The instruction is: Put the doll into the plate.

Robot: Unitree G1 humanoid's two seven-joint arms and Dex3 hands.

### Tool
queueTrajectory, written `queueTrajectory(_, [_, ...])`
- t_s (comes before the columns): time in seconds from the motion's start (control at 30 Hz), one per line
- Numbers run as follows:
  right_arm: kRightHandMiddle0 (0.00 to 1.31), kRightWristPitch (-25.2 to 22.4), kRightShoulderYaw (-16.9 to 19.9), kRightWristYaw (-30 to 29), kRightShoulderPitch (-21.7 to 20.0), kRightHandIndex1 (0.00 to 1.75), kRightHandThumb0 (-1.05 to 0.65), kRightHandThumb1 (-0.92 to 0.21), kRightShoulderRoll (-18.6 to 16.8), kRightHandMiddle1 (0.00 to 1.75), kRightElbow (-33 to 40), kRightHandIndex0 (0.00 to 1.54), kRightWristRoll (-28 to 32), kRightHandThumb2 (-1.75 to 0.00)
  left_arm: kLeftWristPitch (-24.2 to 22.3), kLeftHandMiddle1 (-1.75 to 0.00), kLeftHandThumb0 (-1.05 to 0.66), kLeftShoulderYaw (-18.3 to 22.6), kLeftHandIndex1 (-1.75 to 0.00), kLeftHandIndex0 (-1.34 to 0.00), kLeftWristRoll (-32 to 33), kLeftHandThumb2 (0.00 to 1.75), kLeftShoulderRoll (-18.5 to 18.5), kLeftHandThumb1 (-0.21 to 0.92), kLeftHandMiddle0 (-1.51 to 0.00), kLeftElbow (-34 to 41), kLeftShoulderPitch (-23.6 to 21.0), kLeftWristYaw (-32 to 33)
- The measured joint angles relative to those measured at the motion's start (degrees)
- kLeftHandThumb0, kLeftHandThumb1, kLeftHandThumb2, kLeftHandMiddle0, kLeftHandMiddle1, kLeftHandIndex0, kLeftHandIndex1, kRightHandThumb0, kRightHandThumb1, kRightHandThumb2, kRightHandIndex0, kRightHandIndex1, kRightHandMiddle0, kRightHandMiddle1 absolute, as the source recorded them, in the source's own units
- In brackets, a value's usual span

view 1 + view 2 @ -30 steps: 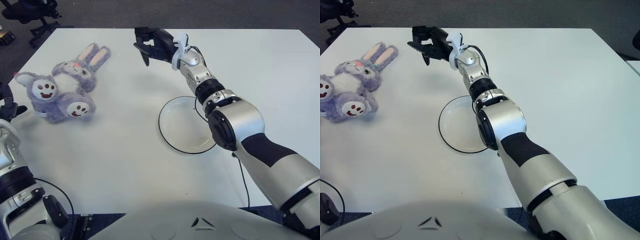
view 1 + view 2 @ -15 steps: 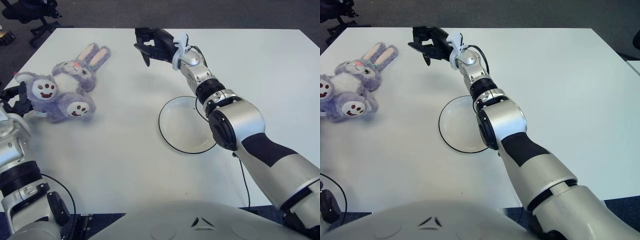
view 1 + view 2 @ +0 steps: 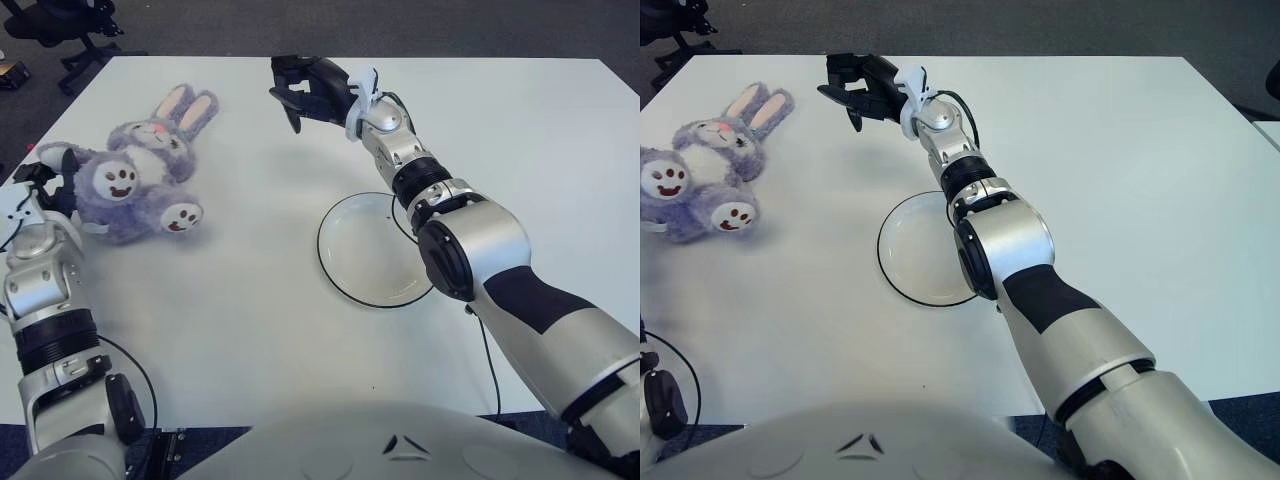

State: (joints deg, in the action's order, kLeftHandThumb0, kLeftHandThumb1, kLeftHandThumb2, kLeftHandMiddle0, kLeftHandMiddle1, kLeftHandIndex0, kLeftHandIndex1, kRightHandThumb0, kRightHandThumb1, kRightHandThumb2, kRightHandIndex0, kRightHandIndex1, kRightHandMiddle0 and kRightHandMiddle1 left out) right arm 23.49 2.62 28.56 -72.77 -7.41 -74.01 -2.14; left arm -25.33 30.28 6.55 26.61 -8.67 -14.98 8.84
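Note:
A purple plush bunny doll [image 3: 140, 180] lies on its back at the left of the white table [image 3: 250, 320], ears pointing to the far side and feet turned toward me. My left hand [image 3: 45, 178] is pressed against the doll's left side at the table's left edge. The empty white plate [image 3: 368, 252] with a dark rim sits at mid table, well right of the doll. My right hand [image 3: 300, 90] hovers over the far middle of the table, beyond the plate, holding nothing with fingers loosely bent.
My right forearm [image 3: 470, 240] stretches across the plate's right rim. A thin black cable [image 3: 482, 350] runs down from it toward the near table edge. An office chair base [image 3: 75, 35] stands on the dark floor past the far-left corner.
My left hand has moved right from the table's edge into the doll. The doll has shifted slightly right and rolled, its feet swinging rightward. The right hand has stayed put.

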Motion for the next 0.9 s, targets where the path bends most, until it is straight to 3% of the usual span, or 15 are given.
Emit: queueTrajectory(0.9, [0.66,0.1,0.8,2.6,1.9,1.75,-0.35,-0.92,1.5,1.75,0.1,0.86,0.7,-0.25,1.9,-1.49,-0.01,-6.6,-1.46,-0.25,-3.6,0.34,-1.7,0.92,-0.48,-1.6,-6.2,2.9])
